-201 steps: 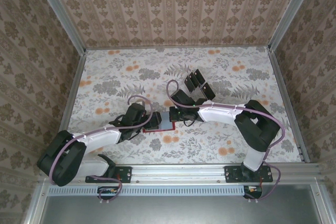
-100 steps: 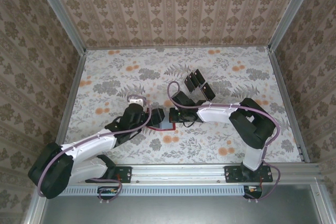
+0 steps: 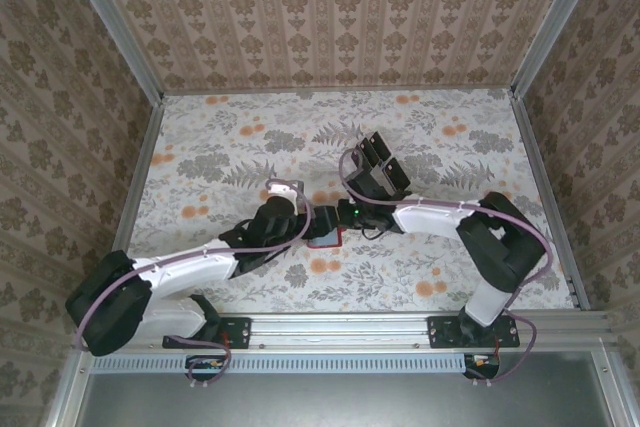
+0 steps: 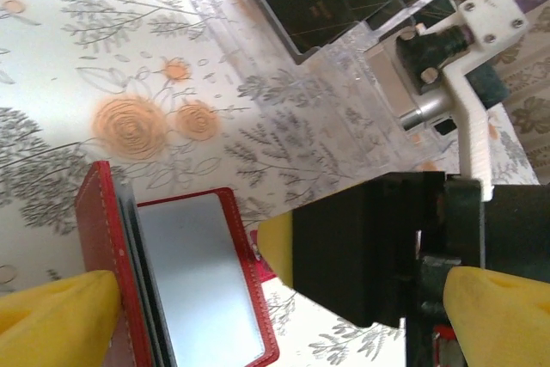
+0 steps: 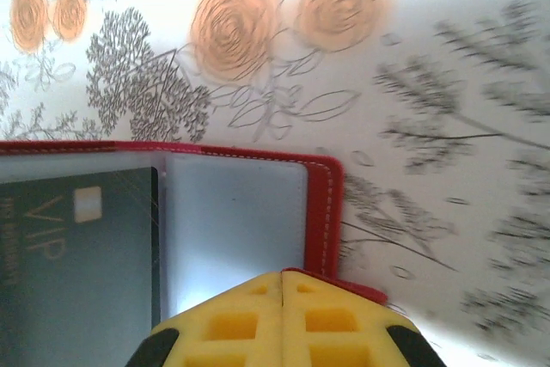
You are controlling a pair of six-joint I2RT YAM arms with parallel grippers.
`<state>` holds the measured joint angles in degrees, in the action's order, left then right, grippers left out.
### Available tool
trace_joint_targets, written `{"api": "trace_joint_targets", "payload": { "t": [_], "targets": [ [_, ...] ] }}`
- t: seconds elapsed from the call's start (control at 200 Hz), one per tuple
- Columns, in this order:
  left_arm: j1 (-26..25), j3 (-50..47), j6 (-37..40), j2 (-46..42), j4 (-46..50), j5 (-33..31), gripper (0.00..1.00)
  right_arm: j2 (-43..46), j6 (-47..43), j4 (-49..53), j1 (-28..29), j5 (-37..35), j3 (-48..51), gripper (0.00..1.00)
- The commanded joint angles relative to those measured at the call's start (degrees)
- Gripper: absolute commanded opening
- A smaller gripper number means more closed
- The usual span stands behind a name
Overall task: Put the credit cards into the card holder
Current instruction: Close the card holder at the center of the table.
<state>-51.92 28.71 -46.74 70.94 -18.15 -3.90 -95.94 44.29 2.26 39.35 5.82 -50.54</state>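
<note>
Overhead feed is evenly lit and crisp for me, just soft shadows under the arms [image 3: 190, 267] on the table [image 3: 230, 147]. Left wrist runs bright: the card holder [image 4: 202, 285] window glares pale, and the pads [image 4: 60, 315] of the left gripper [image 4: 275, 311] are fuzzy blobs up close. On the right wrist I'm getting smeared print along the right edge and a whited-out patch near the bottom.

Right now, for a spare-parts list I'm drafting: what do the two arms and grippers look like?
Both the left arm and right arm have white link covers between bulky black joints, with a lilac cable looping along each. The left gripper and right gripper carry yellow pads; the right's show square recesses.
</note>
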Motion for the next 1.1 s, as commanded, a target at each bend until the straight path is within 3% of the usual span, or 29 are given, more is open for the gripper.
{"api": "trace_joint_targets", "payload": {
  "t": [0.0,0.35,0.615,0.875,1.095],
  "targets": [
    [-1.4,1.9,-0.9,2.6,-3.5,-1.4,1.0,3.1,3.0,-3.4,-2.0,-1.6,3.2,0.0],
    [-5.7,4.8,-2.5,15.0,-10.5,-1.8,1.0,4.0,6.9,-8.4,-4.6,-2.3,9.5,0.0],
    [-6.2,4.1,-6.0,20.9,-13.1,-4.2,1.0,5.8,6.9,-7.7,-5.4,-2.9,10.6,0.0],
    [-4.1,4.8,-3.7,16.0,-9.5,-2.6,1.0,7.0,5.8,-8.3,-5.4,-0.4,10.2,0.0],
    [1.1,7.8,1.8,6.9,4.6,-1.0,1.0,8.3,3.0,-6.6,-5.4,3.1,8.4,0.0]
  ]
}}
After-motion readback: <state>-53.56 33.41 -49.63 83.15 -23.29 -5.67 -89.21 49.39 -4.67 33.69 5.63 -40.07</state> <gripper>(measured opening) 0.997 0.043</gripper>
